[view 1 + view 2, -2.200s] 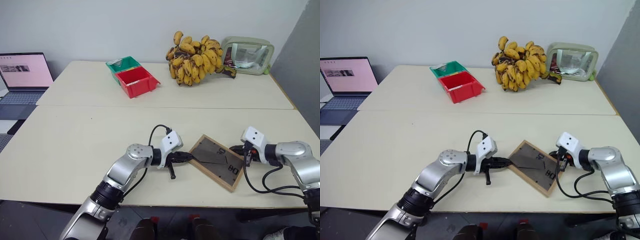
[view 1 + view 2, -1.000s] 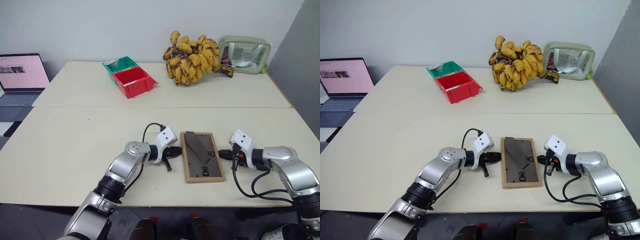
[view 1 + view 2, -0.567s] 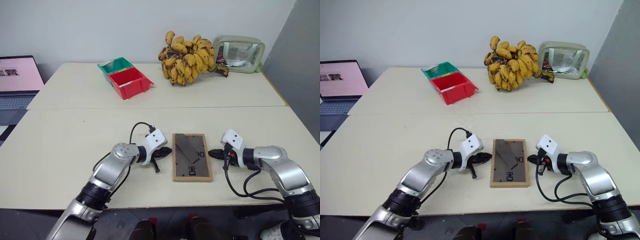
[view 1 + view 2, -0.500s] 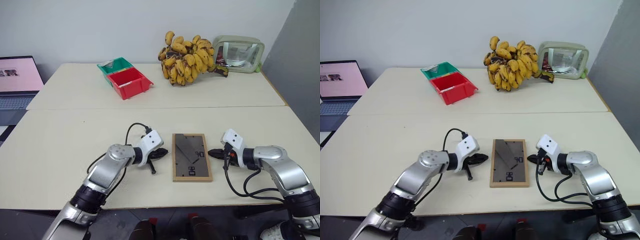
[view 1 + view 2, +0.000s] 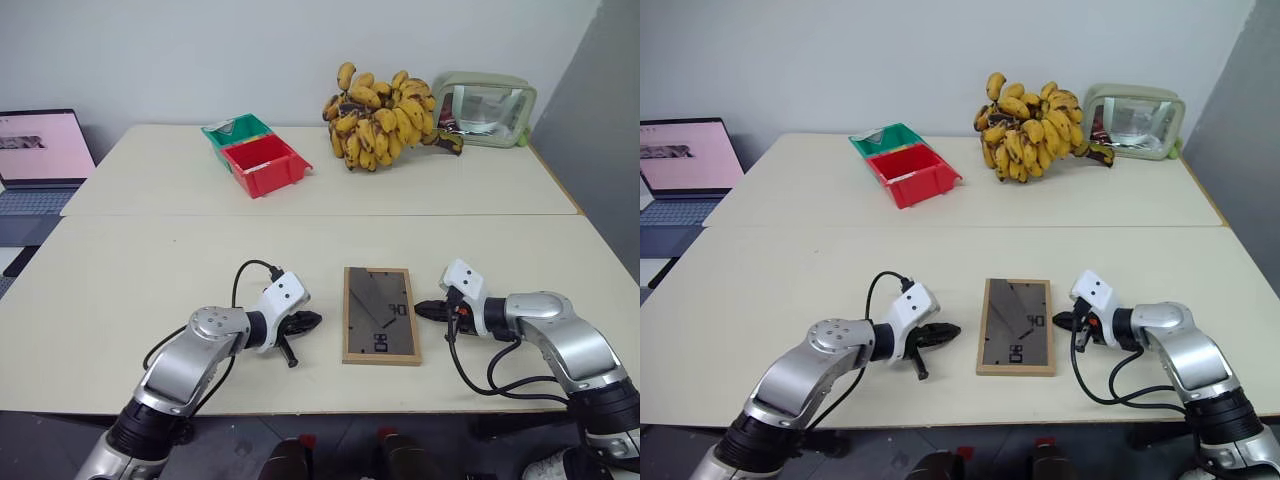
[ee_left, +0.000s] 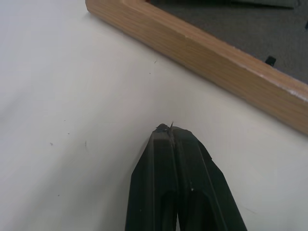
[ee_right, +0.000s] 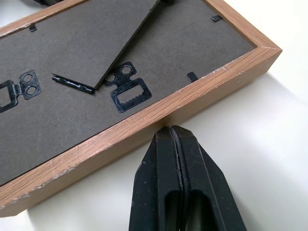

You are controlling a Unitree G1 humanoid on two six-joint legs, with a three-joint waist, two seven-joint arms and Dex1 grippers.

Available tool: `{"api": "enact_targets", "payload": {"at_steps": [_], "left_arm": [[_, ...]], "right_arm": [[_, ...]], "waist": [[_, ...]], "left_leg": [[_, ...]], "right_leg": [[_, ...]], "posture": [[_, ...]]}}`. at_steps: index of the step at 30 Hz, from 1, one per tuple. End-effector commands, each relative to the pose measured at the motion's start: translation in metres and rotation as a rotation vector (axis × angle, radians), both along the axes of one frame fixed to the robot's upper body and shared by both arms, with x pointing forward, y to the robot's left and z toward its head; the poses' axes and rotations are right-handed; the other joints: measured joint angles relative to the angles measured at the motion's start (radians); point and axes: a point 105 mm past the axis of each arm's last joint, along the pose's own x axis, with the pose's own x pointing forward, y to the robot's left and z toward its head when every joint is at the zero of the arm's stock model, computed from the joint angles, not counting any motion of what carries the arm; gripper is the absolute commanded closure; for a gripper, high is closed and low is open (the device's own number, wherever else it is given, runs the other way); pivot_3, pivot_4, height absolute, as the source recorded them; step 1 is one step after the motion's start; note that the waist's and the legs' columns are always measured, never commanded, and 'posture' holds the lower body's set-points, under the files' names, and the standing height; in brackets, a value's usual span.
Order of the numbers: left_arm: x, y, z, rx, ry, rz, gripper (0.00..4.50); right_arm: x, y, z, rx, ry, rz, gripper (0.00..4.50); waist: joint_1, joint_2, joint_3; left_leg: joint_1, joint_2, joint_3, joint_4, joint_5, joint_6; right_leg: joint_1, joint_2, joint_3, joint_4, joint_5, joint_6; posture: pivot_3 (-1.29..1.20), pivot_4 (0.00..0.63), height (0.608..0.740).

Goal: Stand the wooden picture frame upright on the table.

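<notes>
The wooden picture frame (image 5: 380, 315) lies flat and face down on the table (image 5: 150, 270), dark grey back panel up, with its fold-out stand (image 7: 106, 38) resting against the back. My left gripper (image 5: 315, 319) is shut and empty, a short way off the frame's left edge; the left wrist view shows bare tabletop between its tip (image 6: 171, 130) and the wooden edge (image 6: 207, 53). My right gripper (image 5: 420, 308) is shut too, and its tip (image 7: 171, 130) rests against the frame's right edge.
At the back of the table are a bunch of bananas (image 5: 385, 115), a red bin (image 5: 262, 165) with a green bin (image 5: 238, 130) behind it, and a glass-fronted pale green case (image 5: 488, 108). A laptop (image 5: 40, 150) stands far left.
The frame has turned from diagonal to square with the table's front edge. My left gripper has drawn back to the left, away from it. The right gripper stays at the right edge.
</notes>
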Motion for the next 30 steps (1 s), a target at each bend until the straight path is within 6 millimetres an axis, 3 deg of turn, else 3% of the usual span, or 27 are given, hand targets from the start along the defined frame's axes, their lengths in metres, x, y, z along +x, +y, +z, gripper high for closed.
{"api": "enact_targets", "payload": {"at_steps": [1, 10, 18, 20, 24, 30], "left_arm": [[0.000, -0.010, -0.008, 0.016, 0.030, 0.003, 4.45], [0.014, 0.008, -0.013, 0.050, 0.049, 0.133, 4.45], [0.048, 0.019, -0.007, 0.072, -0.010, 0.226, 4.45], [0.047, 0.018, -0.010, 0.086, 0.004, 0.211, 4.45], [0.026, 0.014, -0.019, 0.095, 0.064, 0.130, 4.45], [0.020, 0.020, -0.020, 0.100, 0.070, 0.133, 4.45]], "right_arm": [[0.001, 0.018, 0.015, 0.033, -0.048, 0.059, 4.50], [0.017, 0.036, 0.016, 0.073, -0.070, 0.049, 4.50], [0.032, 0.052, 0.014, 0.085, -0.088, 0.057, 4.50], [0.032, 0.048, 0.009, 0.061, -0.089, 0.065, 4.50], [0.037, 0.030, 0.003, 0.010, -0.105, 0.028, 4.50], [0.042, 0.014, 0.004, 0.000, -0.120, -0.022, 4.50]], "waist": [[0.006, 0.000, 0.000], [0.008, 0.000, -0.001], [0.005, 0.001, -0.001], [0.005, 0.001, -0.001], [0.002, 0.001, -0.001], [-0.003, 0.001, -0.001]], "left_leg": [[0.000, 0.000, 0.000, 0.000, 0.000, 0.000], [0.001, 0.000, 0.000, 0.000, 0.000, 0.000], [0.002, 0.001, 0.000, 0.000, 0.001, 0.001], [0.002, 0.001, 0.000, 0.001, 0.001, 0.001], [0.001, 0.001, 0.000, 0.000, 0.001, 0.001], [0.001, 0.001, 0.000, -0.001, 0.000, 0.001]], "right_leg": [[0.000, 0.000, 0.000, 0.000, 0.000, 0.000], [0.000, 0.000, 0.000, 0.000, 0.000, 0.000], [0.000, 0.002, 0.000, 0.000, 0.002, 0.000], [0.001, 0.002, 0.000, 0.000, 0.003, 0.000], [0.000, 0.002, 0.000, 0.000, 0.003, 0.000], [0.000, 0.001, 0.001, 0.000, 0.003, 0.000]], "posture": [[0.00, 0.150, 0.740], [0.00, 0.150, 0.740], [0.00, 0.150, 0.740], [0.00, 0.150, 0.740], [0.00, 0.150, 0.740], [0.00, 0.150, 0.740]]}}
